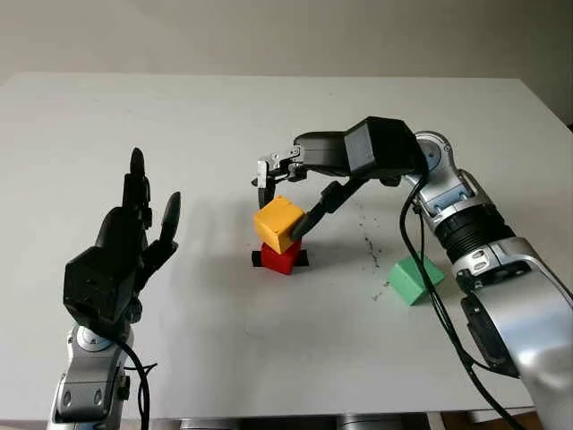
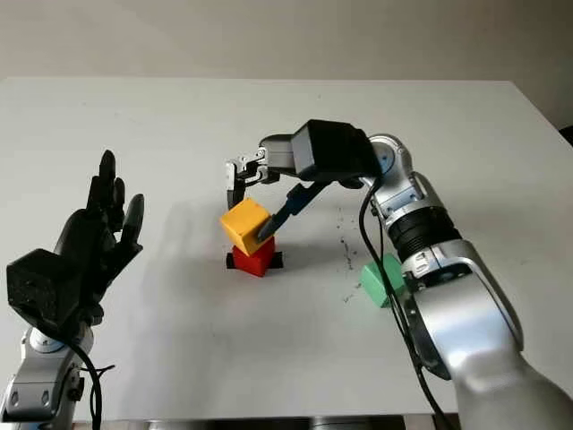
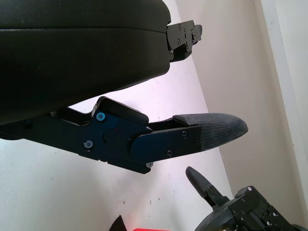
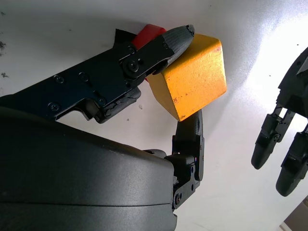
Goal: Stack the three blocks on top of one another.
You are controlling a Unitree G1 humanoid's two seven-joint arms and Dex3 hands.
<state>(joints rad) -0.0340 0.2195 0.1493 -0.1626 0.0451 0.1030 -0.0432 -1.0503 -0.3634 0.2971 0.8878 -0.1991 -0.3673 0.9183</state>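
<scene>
The right hand (image 1: 285, 202) has its black fingers (image 4: 168, 41) closed on the yellow wooden cube (image 1: 278, 223), which sits tilted atop the red cube (image 1: 280, 258) at mid-desk. The green cube (image 1: 414, 279) lies apart to the right, beside the right forearm. The left hand (image 1: 121, 255) is open, raised at the left. The white desk (image 1: 224, 116) meets a pale wall.

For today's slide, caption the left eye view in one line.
Right hand grips the yellow block atop the red block; green block waits aside; left hand open.
</scene>
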